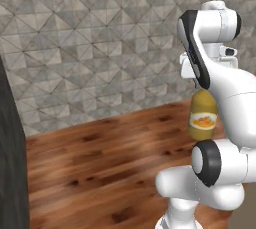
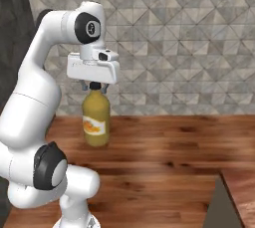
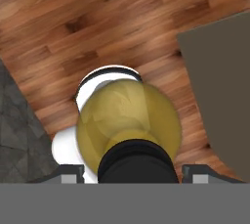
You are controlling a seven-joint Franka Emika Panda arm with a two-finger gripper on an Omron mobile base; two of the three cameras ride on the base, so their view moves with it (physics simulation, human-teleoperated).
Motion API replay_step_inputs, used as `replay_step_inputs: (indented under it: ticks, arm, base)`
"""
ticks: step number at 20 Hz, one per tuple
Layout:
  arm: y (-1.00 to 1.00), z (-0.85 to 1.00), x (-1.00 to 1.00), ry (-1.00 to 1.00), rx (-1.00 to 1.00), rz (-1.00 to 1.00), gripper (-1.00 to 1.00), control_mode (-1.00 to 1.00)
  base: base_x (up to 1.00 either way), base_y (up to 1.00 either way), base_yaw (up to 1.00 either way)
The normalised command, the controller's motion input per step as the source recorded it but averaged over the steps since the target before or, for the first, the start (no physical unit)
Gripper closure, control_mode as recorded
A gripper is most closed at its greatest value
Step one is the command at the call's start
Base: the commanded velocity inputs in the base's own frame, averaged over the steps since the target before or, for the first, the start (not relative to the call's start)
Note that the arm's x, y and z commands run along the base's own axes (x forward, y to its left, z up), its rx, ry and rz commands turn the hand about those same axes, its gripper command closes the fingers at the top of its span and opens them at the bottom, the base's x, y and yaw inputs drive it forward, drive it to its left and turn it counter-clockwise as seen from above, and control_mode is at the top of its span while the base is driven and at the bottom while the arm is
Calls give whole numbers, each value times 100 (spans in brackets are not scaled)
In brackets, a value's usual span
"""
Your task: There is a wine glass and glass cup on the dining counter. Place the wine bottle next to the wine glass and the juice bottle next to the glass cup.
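The juice bottle (image 2: pixel 96 122), stout and yellow-orange with an orange-fruit label, hangs upright in the air above the wood-grain surface. My gripper (image 2: pixel 94 87) is shut on its neck just below the dark cap. In the left base view the juice bottle (image 1: pixel 202 115) shows under my forearm, which hides the fingers. Looking down in the hand view, the dark cap sits between my fingertips (image 3: pixel 73 172), with the juice bottle's yellow body (image 3: pixel 129 115) below it. The wine glass, glass cup, wine bottle and dining counter are out of view.
A grey tiled wall (image 2: pixel 189 38) rises behind the wood-grain surface (image 2: pixel 164 152). A dark panel (image 1: pixel 10 163) stands at the left. A beige-grey slab (image 2: pixel 221 207) cuts in at the lower right, and the same slab (image 3: pixel 219 91) lies right of the bottle.
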Motion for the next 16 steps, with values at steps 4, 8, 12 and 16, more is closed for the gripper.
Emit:
replay_step_inputs:
  ticks: [4,8,12,16]
  arm:
    - [0,0,0,0,0,0,100,100]
    - [0,0,0,0,0,0,100,100]
    - [0,0,0,0,0,0,100,100]
    - [0,0,0,0,0,0,100,100]
  base:
    - [94,0,6]
    - [94,-3,6]
    - [94,-11,3]
    - [94,-18,0]
